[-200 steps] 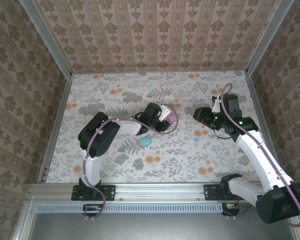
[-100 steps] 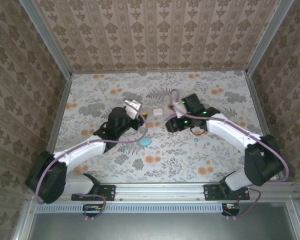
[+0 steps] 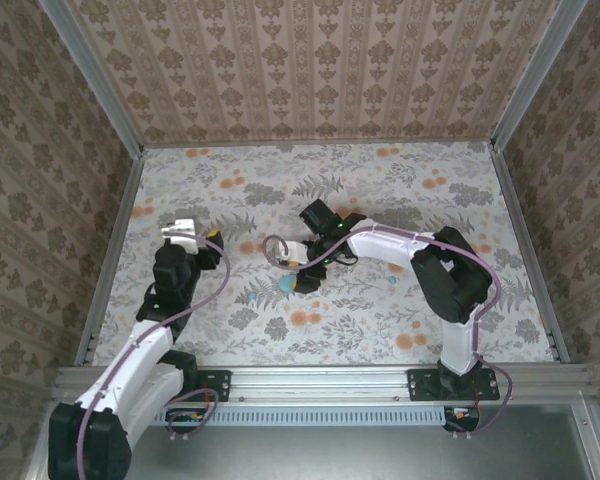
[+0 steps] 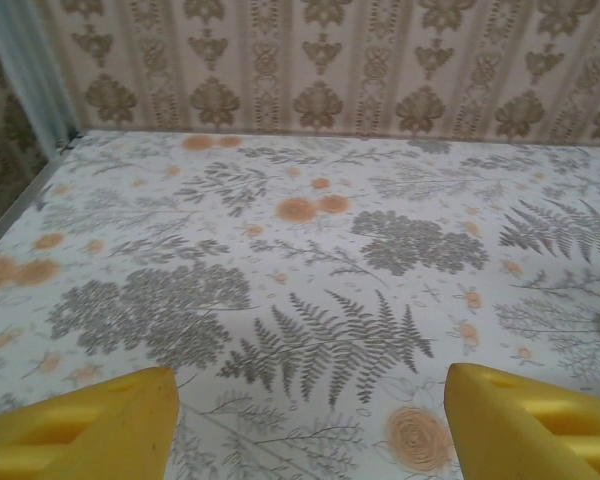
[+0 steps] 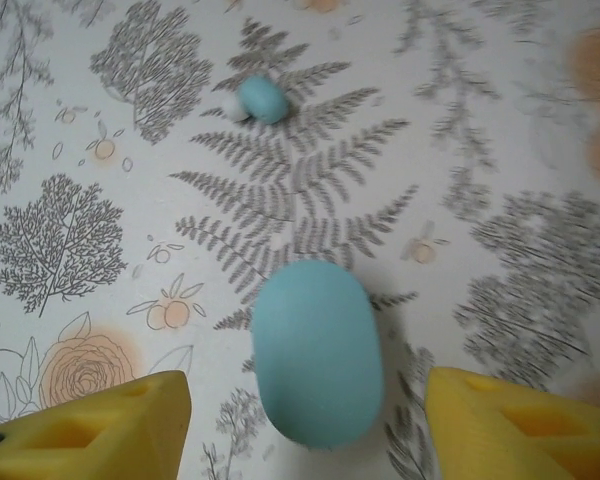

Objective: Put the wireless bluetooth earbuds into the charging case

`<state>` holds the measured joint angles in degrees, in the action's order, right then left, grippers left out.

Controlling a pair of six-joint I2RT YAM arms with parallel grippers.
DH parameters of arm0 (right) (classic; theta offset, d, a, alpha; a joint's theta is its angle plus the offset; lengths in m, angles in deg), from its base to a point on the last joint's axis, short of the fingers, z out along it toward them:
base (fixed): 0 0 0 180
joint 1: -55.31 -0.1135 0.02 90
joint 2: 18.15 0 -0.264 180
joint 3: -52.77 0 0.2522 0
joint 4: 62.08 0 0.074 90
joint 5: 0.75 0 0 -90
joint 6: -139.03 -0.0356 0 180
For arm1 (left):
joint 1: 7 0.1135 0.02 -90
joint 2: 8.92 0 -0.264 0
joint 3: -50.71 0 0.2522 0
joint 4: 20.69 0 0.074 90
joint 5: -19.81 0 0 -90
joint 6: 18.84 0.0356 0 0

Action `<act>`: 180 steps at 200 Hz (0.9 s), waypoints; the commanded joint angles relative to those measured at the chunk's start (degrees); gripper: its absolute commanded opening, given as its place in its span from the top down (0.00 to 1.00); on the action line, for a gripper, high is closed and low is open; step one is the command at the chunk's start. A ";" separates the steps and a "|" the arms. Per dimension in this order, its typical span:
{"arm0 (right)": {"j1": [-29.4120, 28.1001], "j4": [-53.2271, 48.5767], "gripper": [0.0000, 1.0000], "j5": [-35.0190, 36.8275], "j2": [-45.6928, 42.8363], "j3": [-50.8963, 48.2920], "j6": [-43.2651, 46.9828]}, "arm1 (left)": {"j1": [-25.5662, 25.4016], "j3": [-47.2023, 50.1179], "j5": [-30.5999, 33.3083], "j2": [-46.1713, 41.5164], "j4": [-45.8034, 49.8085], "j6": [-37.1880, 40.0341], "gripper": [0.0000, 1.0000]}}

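Your right fingers (image 5: 100, 425) stand apart, with the teal charging case (image 5: 315, 350) between and just ahead of them. It looks shut. The teal earbud (image 5: 263, 100) lies well beyond their tips. Closing here risks skidding the case into the bud. Your left fingers (image 4: 90, 420) gape over bare tabletop (image 4: 310, 250), with open room ahead.

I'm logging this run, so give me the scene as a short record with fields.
teal case: lying on the table, not gripped
teal earbud: on the table beyond the case, whitish piece beside it
right gripper: open, fingers either side of the teal case
left gripper: open, holding nothing, above the table
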<state>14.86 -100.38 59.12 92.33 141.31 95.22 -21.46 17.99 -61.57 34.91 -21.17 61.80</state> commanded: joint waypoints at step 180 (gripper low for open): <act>-2.77 -6.41 0.35 0.63 2.29 -2.80 -4.61 | 3.17 -0.59 -5.81 2.67 -0.04 -2.63 0.28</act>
<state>13.40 -104.60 62.16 98.38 143.19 95.44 -18.88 18.32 -66.55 36.70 -19.77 60.37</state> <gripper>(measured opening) 0.647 0.717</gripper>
